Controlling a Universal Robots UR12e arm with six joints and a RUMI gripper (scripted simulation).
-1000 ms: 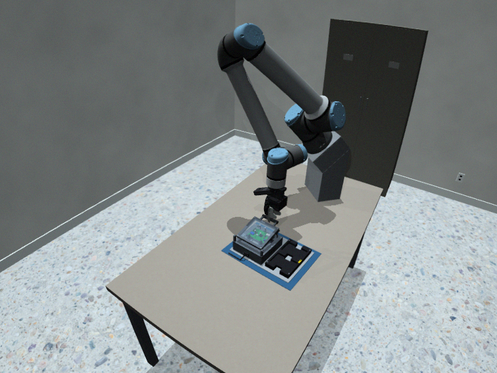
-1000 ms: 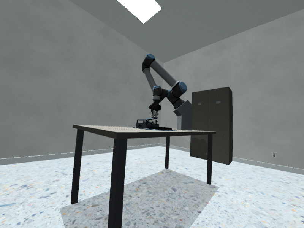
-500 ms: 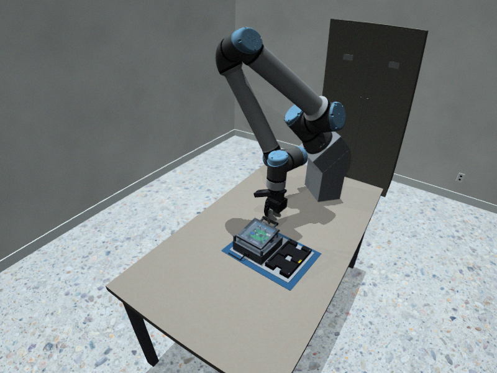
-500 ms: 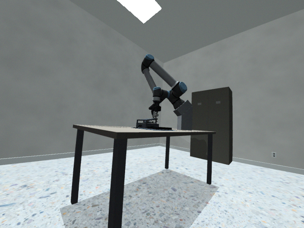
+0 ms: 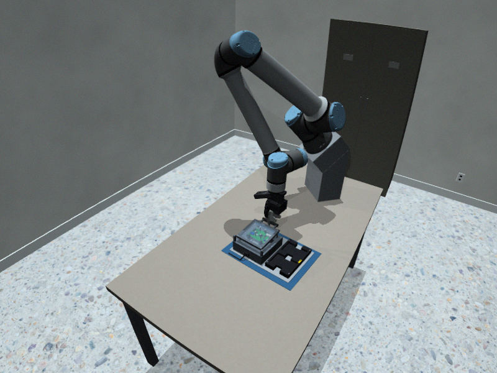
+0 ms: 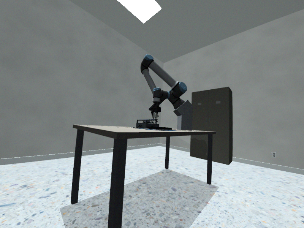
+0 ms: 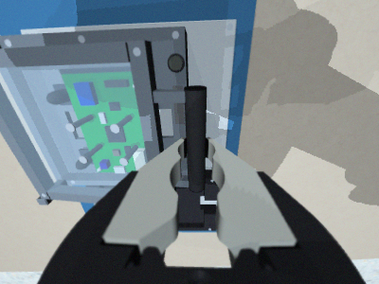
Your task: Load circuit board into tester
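The green circuit board (image 5: 259, 234) lies inside the black tester (image 5: 255, 244), seen through the clear lid (image 7: 90, 114); it also shows in the wrist view (image 7: 106, 123). The lid is low over the tester, almost flat. I cannot tell whether it is latched. My gripper (image 7: 195, 139) is shut on the lid's black handle bar (image 7: 195, 128), at the tester's far edge. In the top view the gripper (image 5: 271, 218) stands just above that edge. In the exterior view the gripper (image 6: 154, 117) is right over the tester (image 6: 147, 123).
The black tray (image 5: 287, 260) sits to the right of the tester on the blue mat (image 5: 297, 276), with no board in it. The arm's grey base block (image 5: 327, 168) stands at the table's far side. A dark cabinet (image 5: 373, 100) is behind the table.
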